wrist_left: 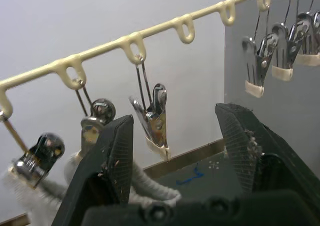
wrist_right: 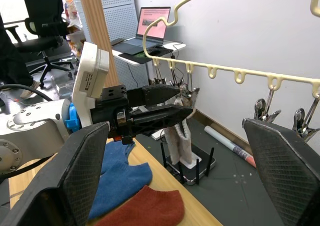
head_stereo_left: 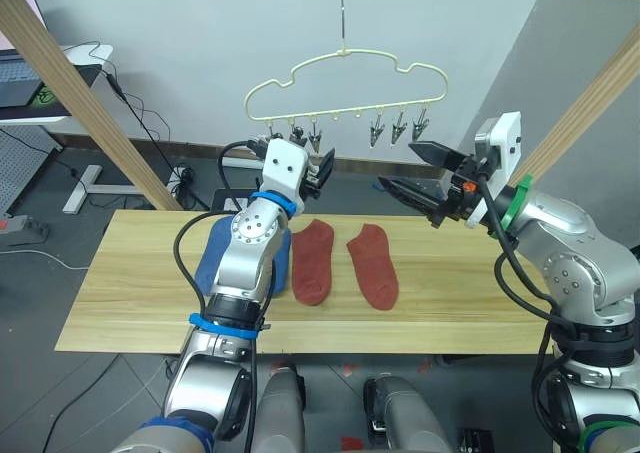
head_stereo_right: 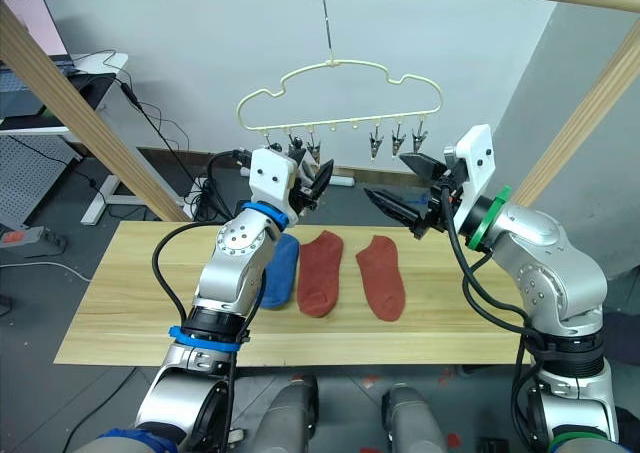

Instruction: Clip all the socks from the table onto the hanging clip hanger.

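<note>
Left wrist view looks along the left tool, whose two black fingers stand spread with nothing between them, just below the third clip of the clip hanger. Light grey socks hang from the two clips beside it, blurred and partly hidden behind the near finger, so how many hang there is hard to tell. The right tool is raised under the hanger's other end, its fingers also spread and empty, well apart from the left one, with three bare clips above it.

Below, on the tabletop, two rust-red socks lie side by side near the middle. A blue sock lies just beside them, largely covered by the left arm; whether a second blue one lies there is unclear. Bare planks stretch wide toward both ends. Slanted wooden rails frame the hanger on either side.
</note>
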`<state>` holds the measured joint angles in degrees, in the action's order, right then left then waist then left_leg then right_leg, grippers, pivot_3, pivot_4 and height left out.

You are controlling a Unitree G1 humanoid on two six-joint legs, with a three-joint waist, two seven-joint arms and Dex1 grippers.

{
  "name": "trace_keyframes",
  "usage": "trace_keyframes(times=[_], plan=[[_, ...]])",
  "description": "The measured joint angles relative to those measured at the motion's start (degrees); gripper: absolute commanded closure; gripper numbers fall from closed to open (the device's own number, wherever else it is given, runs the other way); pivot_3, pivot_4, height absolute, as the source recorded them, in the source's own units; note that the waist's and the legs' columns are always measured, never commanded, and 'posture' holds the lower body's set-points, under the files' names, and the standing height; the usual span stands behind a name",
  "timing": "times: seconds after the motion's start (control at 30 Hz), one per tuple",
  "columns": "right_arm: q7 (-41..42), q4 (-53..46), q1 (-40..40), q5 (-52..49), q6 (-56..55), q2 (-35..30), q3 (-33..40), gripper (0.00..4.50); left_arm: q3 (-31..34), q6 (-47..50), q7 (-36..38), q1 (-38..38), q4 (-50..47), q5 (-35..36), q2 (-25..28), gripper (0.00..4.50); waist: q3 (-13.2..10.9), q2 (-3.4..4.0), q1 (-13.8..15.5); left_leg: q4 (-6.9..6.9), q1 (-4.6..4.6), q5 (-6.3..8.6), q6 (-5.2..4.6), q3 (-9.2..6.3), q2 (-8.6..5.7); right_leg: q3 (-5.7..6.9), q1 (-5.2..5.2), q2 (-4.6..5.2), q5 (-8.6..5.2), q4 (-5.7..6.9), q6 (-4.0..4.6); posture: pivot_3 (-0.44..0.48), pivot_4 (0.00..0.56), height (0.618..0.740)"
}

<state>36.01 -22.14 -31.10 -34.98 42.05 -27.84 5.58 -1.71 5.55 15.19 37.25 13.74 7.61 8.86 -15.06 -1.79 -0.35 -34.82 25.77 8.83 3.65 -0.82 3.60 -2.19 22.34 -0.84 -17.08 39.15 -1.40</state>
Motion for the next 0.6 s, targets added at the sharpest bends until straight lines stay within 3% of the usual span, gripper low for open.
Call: trace_keyframes(times=[0.6], plan=[[-0.9, 0.0, 0.0, -0.3, 0.5, -0.5, 0.0, 0.0, 0.8, -4.5, 0.7, 4.8, 8.7, 0.0, -0.9, 1.65, 0.0, 0.0, -0.2, -0.01, 0.0, 0.0, 0.0, 0.02, 0.0, 0.0, 0.0, 0.0, 0.0, -0.01, -0.01, -0.042, 0.236, 0.74]])
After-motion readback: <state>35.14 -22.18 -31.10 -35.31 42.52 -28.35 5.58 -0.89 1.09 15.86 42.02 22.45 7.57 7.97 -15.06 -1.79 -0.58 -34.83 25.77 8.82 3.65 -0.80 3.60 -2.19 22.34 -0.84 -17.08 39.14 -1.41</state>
